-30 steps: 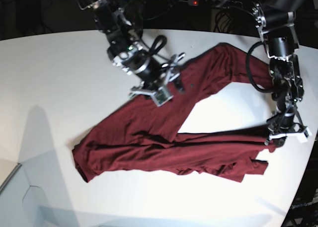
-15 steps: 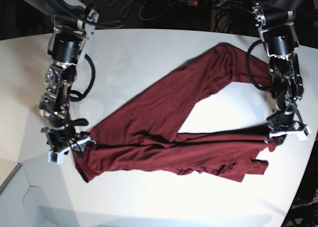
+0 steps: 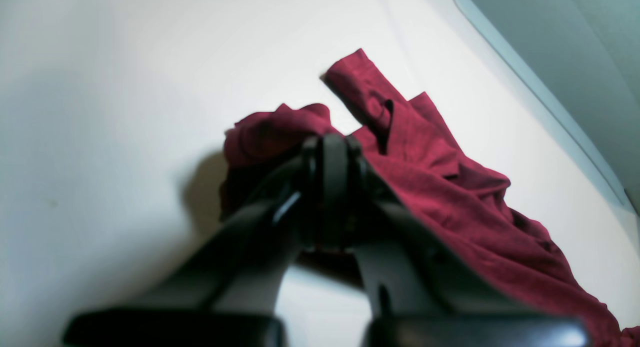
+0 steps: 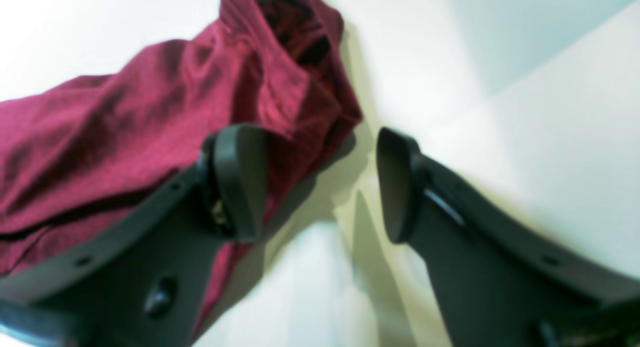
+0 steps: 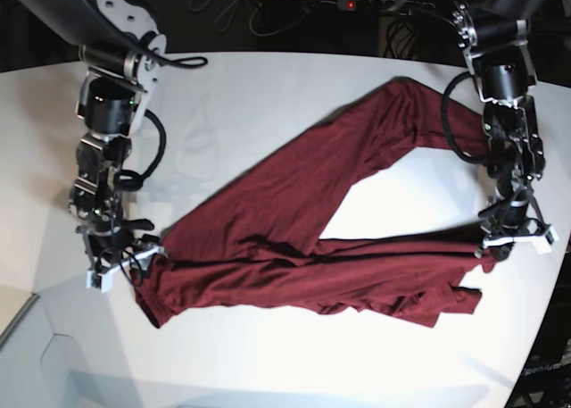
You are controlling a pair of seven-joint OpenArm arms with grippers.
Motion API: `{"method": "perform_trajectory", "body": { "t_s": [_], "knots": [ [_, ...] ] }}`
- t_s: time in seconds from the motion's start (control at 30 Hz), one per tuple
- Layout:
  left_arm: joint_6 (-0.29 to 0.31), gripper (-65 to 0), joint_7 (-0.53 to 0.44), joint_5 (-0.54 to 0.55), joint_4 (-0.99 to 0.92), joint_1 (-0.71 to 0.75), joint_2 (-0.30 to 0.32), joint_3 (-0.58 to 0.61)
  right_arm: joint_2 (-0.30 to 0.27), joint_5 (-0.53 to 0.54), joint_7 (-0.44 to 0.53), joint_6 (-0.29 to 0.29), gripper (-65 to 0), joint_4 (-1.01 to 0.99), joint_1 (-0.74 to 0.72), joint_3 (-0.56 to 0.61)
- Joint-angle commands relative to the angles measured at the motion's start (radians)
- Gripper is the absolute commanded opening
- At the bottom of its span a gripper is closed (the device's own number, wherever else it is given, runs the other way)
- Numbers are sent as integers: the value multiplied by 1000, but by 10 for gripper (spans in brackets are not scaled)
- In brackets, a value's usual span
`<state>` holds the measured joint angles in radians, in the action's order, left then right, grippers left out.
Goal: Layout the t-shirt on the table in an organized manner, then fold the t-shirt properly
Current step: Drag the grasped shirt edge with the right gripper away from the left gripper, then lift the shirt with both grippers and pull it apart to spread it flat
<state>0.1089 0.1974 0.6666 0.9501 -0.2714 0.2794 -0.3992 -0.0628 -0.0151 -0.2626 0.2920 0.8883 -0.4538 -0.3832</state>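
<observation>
The t-shirt (image 5: 303, 238) lies bunched on the white table (image 5: 268, 95), stretched into a long band whose axis runs from about 9 o'clock to 3 o'clock across the base view, with a second arm of cloth climbing toward 1 o'clock. At the 3 o'clock end the left gripper (image 5: 516, 237) has its jaws pressed together on a gathered fold of the t-shirt (image 3: 425, 167); its wrist view shows the fabric pinched right at the tips (image 3: 330, 152) and trailing away toward 4 o'clock. At the 9 o'clock end the right gripper (image 5: 120, 263) sits low over the table with its jaws apart; in its wrist view (image 4: 320, 187) one finger lies on the t-shirt's (image 4: 150, 137) edge while the other stands over bare table, so the corner of cloth lies toward 11 o'clock of the gap and nothing is held. The right arm is plainly the nearer one to this free end. The coming move probably turns on shifting that open pincer slightly inward along the band, so the hem falls between the jaws before they close.
</observation>
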Motion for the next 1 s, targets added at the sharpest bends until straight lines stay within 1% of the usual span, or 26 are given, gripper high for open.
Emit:
{"method": "perform_trajectory", "body": {
  "t_s": [0.0,0.3,0.37,0.43,0.57,0.63,0.83,0.9,0.97],
  "knots": [
    [10,-645,-25,5,19,-21,16,-4,2,13,39,9,-295,18,-32,3],
    [10,-645,-25,3,16,-21,14,-4,17,13,52,9,-301,15,-32,3],
    [10,-645,-25,3,14,-21,14,-4,17,13,52,9,-323,15,-32,5],
    [10,-645,-25,5,13,-21,14,-4,17,13,52,9,-379,15,-32,5],
    [10,-645,-25,6,10,-19,14,-4,17,13,52,9,-581,15,-32,3],
    [10,-645,-25,6,10,-19,14,-4,17,13,50,9,-648,15,-32,3],
    [10,-645,-25,8,19,-9,14,-4,10,13,41,13,-650,25,-26,-1],
    [10,-646,-25,9,45,2,14,-5,-12,14,33,13,-650,85,22,-3],
    [10,-646,-20,9,82,25,11,-5,-12,14,21,13,-650,188,80,-3]
  ]
}}
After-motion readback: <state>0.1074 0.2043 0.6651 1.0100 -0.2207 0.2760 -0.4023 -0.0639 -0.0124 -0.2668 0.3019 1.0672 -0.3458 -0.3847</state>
